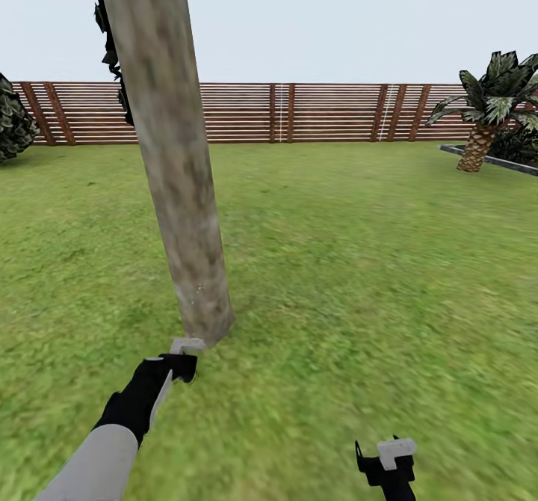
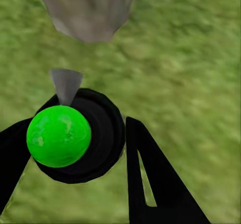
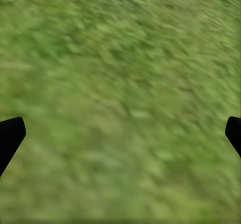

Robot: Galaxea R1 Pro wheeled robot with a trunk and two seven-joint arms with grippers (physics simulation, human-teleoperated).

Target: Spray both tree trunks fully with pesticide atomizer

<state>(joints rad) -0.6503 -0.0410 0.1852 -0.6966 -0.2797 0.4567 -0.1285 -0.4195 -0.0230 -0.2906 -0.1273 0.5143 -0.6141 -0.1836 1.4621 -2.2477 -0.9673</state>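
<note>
One gripper, the left (image 2: 80,153), clasps the sprayer (image 2: 75,138), nozzle near the trunk (image 1: 175,172) base; sweep it slowly upward, I judge. Right gripper (image 3: 120,133) hangs spread wide over grass (image 1: 359,262).

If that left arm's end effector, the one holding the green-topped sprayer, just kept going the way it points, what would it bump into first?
Most likely the base of the tree trunk. The left end effector grips the pesticide atomizer, whose grey nozzle aims at the trunk just ahead. Only a strip of grass separates them, though depth is hard to judge.
</note>
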